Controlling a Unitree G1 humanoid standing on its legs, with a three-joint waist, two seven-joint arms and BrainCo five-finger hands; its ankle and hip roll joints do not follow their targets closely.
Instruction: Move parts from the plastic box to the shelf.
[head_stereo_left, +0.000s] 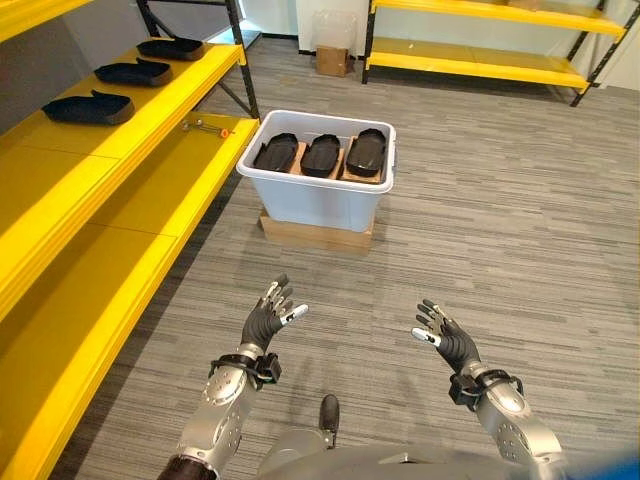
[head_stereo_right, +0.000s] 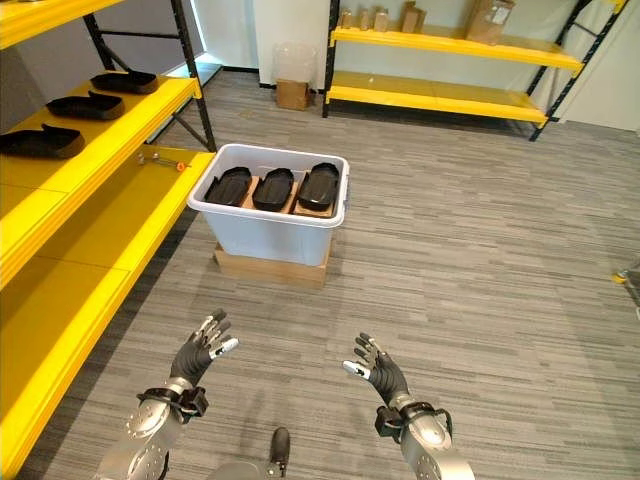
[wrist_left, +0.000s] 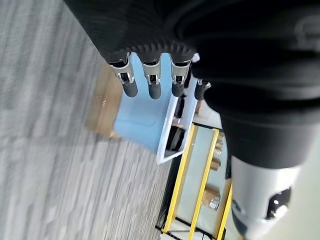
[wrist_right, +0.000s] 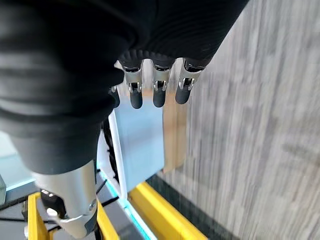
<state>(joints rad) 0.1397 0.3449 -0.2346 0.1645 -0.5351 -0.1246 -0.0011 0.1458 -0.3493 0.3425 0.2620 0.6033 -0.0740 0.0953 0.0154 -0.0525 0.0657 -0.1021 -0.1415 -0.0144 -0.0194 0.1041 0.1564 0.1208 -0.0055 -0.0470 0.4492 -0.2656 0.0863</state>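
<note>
A white plastic box (head_stereo_left: 320, 195) stands on a low, thick brown base on the floor, a good way ahead of me. Three black moulded parts (head_stereo_left: 325, 154) lie side by side in it. Three more black parts (head_stereo_left: 90, 107) rest in a row on the yellow shelf (head_stereo_left: 120, 190) to my left. My left hand (head_stereo_left: 266, 318) and right hand (head_stereo_left: 446, 337) hover low in front of me, both with fingers spread, empty, well short of the box. The box also shows past the fingers in the left wrist view (wrist_left: 145, 120) and in the right wrist view (wrist_right: 140, 145).
The yellow shelf runs along my left side with a lower level (head_stereo_left: 70, 330) near the floor. Another yellow rack (head_stereo_right: 450, 70) with cardboard boxes stands at the far wall. A small cardboard box (head_stereo_left: 332, 60) sits on the floor beyond the plastic box. Grey carpet floor (head_stereo_left: 500, 220) lies open to the right.
</note>
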